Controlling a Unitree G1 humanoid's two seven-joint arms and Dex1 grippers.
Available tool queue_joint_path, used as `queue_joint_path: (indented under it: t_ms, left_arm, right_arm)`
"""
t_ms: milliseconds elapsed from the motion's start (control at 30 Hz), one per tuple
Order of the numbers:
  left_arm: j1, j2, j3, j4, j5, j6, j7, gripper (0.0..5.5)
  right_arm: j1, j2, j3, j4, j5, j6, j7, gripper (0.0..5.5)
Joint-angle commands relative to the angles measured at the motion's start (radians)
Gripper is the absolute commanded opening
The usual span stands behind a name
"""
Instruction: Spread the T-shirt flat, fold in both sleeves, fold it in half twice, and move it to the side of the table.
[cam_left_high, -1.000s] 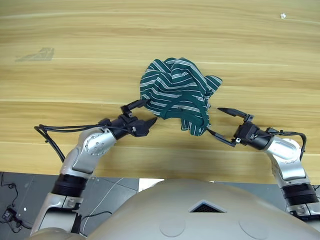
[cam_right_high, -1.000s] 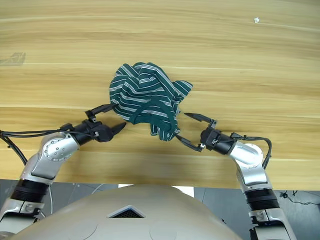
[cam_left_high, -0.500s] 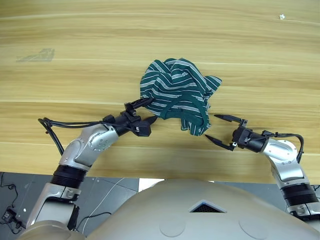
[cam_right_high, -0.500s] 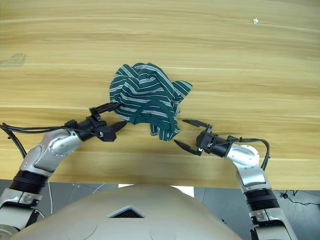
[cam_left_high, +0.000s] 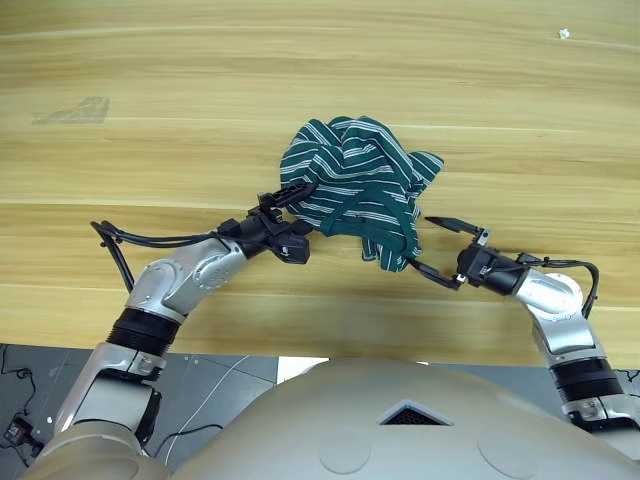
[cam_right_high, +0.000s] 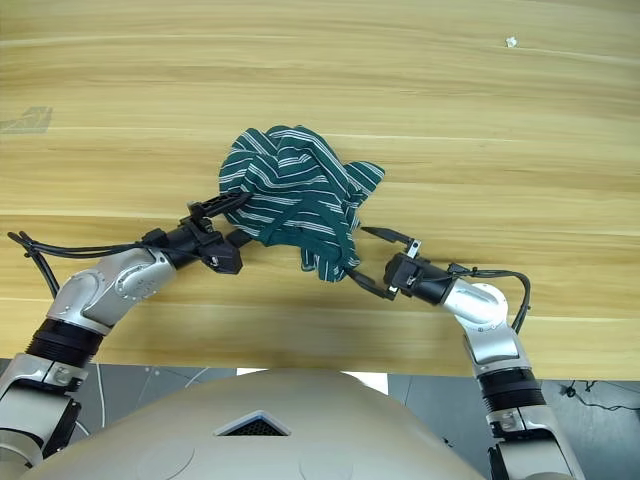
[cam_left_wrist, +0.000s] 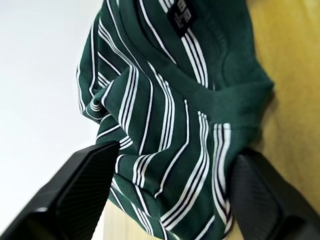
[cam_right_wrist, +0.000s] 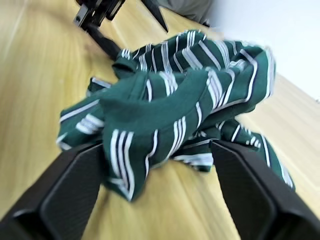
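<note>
Both gape wide (fingers spread): left gripper (cam_left_high: 306, 218) and right gripper (cam_left_high: 420, 241) each straddle the crumpled T-shirt's (cam_left_high: 350, 180) edge.

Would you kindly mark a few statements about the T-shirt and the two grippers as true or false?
1. The T-shirt lies crumpled on the table. True.
2. The T-shirt is plain red. False: it is green with white stripes.
3. The right gripper is shut. False: it is open, at the T-shirt's near right edge.
4. The left gripper is open at the T-shirt's left edge. True.
5. The T-shirt is neatly folded. False: it is not yet spread flat.
</note>
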Motion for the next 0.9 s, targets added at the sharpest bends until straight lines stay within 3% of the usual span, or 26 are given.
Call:
queue_joint_path:
  t_ms: [33,267,533,900]
  left_arm:
    - [0.052,0.033,-0.065,0.072,0.054,0.01,-0.053,2.97]
    - [0.052,0.04,-0.073,0.081,0.051,0.006,-0.026,1.65]
    - [0.034,0.037,-0.074,0.095,0.048,0.003,-0.016,0.82]
    - [0.007,0.032,-0.084,0.109,0.048,-0.007,-0.006,0.03]
  right_arm:
    - [-0.028,0.013,-0.007,0.006,-0.009,-0.011,-0.024,2.95]
    - [-0.034,0.014,0.001,0.013,-0.017,-0.017,-0.029,1.55]
    - [-0.033,0.013,-0.001,0.016,-0.027,-0.022,-0.039,0.03]
    - [-0.071,0.014,-0.005,0.041,-0.025,-0.034,-0.038,0.0]
